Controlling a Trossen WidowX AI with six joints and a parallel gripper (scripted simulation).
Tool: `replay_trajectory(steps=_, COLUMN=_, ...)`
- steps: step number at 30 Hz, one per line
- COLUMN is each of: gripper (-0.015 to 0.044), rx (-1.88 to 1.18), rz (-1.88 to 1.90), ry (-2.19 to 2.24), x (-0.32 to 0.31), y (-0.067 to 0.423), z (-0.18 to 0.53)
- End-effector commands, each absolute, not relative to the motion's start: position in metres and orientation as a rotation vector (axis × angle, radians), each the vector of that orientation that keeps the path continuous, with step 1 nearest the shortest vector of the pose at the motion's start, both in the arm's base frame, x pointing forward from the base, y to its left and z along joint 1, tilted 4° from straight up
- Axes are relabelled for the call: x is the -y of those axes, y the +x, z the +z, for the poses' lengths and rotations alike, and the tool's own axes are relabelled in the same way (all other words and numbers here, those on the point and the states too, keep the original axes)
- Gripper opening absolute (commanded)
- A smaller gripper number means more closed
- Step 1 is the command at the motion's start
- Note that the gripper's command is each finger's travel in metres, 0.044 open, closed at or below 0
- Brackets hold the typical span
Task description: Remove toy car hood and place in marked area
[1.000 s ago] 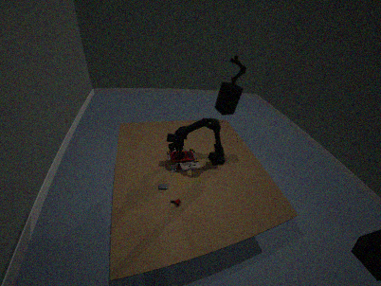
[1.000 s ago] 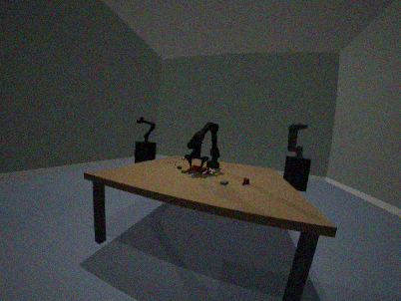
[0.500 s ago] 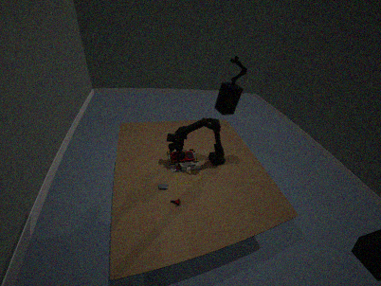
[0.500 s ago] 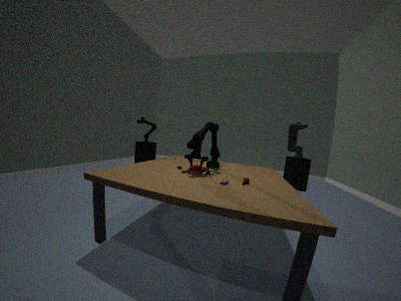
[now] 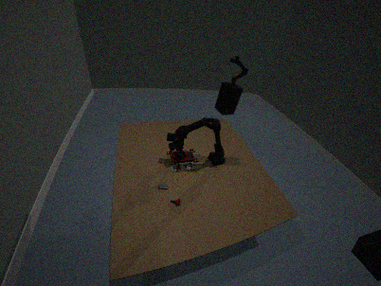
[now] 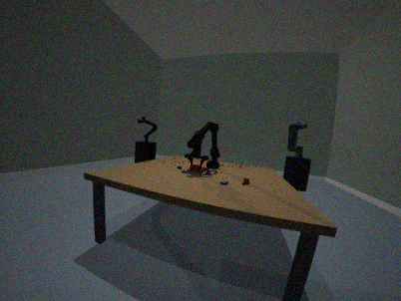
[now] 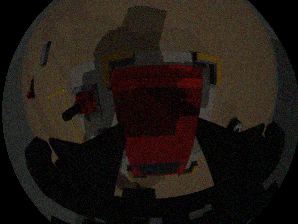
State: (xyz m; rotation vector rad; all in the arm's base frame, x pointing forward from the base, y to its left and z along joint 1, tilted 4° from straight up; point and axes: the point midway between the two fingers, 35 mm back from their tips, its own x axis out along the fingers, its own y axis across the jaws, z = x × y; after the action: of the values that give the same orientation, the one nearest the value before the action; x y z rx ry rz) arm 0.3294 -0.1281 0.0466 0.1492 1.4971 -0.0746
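Observation:
The hood is a wide red panel [image 5: 184, 156] [image 6: 197, 168] [image 7: 155, 107], large in the middle of the wrist view. The toy car's light body [image 7: 174, 56] shows around its edges, with yellow and black corner parts. My gripper [image 7: 160, 122] points down over the car and is shut on the red hood, with one dark finger against each side. Whether the hood is raised off the car cannot be told. The marked area is a thin yellow outline [image 7: 56, 93] at the left of the wrist view, partly hidden by a black and red part [image 7: 87, 101].
A small grey-blue block [image 5: 163, 187] [image 6: 224, 182] [image 7: 45, 53] and a red cone-like piece [image 5: 176, 202] [image 6: 246, 181] [image 7: 31, 91] lie on the table [image 5: 142, 232] [image 6: 150, 186]. A small dark and white piece [image 7: 235, 125] lies beside the right finger.

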Motion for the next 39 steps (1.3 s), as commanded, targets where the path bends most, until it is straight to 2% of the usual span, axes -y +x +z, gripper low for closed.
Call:
replay_trajectory(steps=1, gripper=0.0, rx=-1.488, rz=-0.075, ry=0.145, x=0.129, y=0.331, z=0.053)
replay_trajectory(steps=28, gripper=0.0, rx=-1.488, rz=-0.076, ry=0.145, x=0.13, y=0.329, z=0.07)
replay_trajectory(steps=39, gripper=0.0, rx=-1.488, rz=-0.076, ry=0.145, x=0.131, y=0.326, z=0.112)
